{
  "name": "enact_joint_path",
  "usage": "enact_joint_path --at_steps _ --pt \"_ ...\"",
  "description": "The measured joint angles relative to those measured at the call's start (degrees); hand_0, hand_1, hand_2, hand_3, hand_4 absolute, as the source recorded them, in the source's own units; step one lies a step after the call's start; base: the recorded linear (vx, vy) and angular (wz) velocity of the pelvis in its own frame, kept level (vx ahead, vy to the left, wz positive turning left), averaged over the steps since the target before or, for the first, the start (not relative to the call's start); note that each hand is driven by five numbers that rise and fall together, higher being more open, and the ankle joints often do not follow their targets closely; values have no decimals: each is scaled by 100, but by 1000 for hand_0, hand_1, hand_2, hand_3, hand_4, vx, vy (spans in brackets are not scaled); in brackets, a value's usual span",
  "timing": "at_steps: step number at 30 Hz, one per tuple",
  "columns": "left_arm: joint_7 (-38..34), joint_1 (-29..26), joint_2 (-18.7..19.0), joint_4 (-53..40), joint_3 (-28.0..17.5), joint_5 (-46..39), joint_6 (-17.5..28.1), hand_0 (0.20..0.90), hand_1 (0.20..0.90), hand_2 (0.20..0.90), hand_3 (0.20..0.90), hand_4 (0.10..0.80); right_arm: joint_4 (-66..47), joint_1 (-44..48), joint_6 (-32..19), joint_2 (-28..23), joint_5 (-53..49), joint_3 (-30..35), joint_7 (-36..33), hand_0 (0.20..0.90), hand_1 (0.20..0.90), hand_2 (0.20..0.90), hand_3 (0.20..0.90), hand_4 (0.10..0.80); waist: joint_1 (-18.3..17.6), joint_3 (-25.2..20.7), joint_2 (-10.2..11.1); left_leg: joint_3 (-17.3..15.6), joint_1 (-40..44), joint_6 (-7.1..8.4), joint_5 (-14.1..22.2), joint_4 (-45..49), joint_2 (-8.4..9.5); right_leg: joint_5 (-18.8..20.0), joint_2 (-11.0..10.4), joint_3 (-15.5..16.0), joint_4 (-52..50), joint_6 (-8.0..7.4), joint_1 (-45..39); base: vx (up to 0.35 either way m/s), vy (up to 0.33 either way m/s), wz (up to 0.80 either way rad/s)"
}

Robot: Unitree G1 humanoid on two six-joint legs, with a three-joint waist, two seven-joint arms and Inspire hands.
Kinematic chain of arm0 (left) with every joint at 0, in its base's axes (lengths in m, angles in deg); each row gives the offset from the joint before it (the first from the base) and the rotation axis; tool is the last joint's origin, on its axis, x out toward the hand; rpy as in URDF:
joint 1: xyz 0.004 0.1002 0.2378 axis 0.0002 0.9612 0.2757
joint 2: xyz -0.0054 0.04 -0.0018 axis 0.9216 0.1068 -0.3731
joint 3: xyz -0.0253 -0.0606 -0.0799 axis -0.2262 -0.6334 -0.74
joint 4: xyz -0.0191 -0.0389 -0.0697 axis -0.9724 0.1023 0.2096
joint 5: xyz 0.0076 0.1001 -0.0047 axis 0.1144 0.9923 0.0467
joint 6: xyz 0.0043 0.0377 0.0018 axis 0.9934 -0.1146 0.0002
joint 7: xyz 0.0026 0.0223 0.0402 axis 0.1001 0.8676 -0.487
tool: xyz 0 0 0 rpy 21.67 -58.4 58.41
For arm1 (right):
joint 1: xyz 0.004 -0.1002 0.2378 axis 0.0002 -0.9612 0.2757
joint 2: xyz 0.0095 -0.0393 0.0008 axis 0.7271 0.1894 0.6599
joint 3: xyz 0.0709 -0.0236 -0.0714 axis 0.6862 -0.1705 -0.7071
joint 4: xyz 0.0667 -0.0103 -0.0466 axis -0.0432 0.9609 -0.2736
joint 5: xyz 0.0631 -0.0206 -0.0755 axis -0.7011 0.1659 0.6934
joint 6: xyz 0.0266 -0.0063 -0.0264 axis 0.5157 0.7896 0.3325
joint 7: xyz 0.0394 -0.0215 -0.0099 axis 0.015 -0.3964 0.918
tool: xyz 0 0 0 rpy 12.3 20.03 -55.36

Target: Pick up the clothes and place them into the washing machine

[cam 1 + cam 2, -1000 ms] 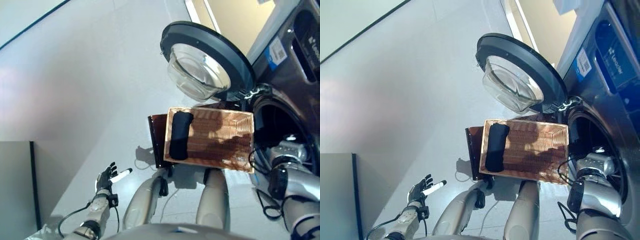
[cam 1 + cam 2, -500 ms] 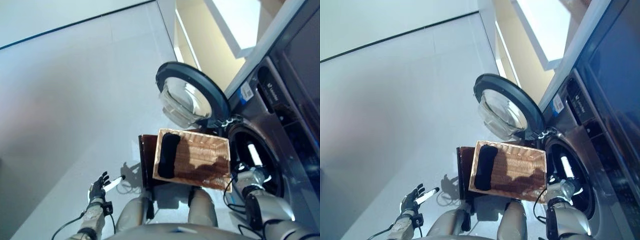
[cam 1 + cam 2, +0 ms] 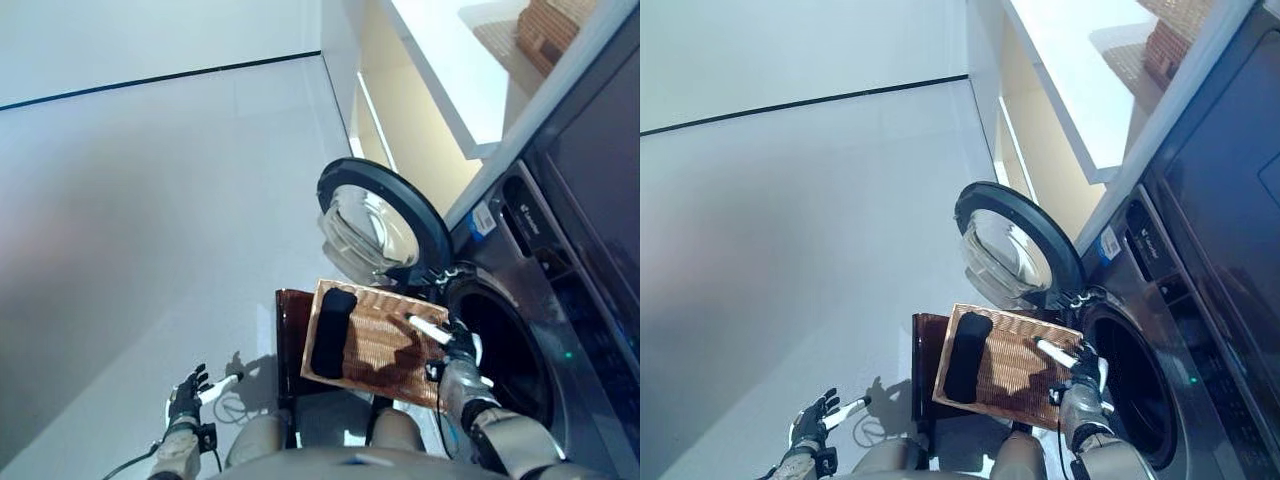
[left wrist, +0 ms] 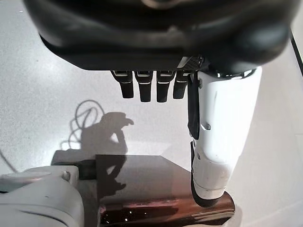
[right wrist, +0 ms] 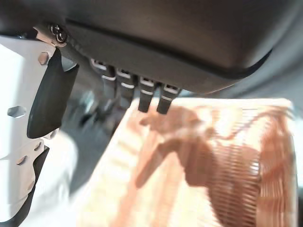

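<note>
A dark rolled piece of clothing (image 3: 332,332) lies at the left end of the shallow wicker basket (image 3: 378,340), which rests on a low dark brown box (image 3: 289,335) beside the washing machine (image 3: 520,320). The machine's round door (image 3: 375,222) stands open and its drum opening (image 3: 498,352) is dark. My right hand (image 3: 452,345) is open and empty over the basket's right end, by the drum opening; the basket also shows in the right wrist view (image 5: 222,175). My left hand (image 3: 187,389) is open and empty, low over the floor to the left of the box.
A pale grey floor (image 3: 150,220) spreads to the left and beyond the basket. A white counter (image 3: 470,70) runs above the machine, with a brown woven thing (image 3: 550,28) on it. The dark brown box also shows in the left wrist view (image 4: 147,184).
The camera has tilted, so the whole picture has shifted. My right hand has come out of the drum opening and now sits over the basket's right end. The left hand stays low.
</note>
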State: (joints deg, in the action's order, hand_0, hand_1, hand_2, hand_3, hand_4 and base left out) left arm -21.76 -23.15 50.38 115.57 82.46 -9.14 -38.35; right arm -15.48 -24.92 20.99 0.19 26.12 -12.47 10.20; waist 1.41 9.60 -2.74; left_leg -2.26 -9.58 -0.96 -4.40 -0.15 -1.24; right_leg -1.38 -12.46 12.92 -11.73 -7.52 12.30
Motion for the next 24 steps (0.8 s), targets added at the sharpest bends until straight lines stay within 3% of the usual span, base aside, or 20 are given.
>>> enact_joint_path --at_steps 11,24 --pt "-127 -14 7 -29 97 58 0 900 900 900 900 800 419 235 279 412 755 -226 -184 900 900 900 900 800 281 44 -26 286 -214 26 -55 82 27 -49 -34 306 -23 38 -18 -44 8 14" --pt "-153 -418 -2 -297 439 -17 8 900 900 900 900 800 436 901 302 564 736 -381 -517 900 900 900 900 800 313 901 -205 354 -827 70 -36 506 82 -259 -221 324 -760 139 645 -70 39 7"
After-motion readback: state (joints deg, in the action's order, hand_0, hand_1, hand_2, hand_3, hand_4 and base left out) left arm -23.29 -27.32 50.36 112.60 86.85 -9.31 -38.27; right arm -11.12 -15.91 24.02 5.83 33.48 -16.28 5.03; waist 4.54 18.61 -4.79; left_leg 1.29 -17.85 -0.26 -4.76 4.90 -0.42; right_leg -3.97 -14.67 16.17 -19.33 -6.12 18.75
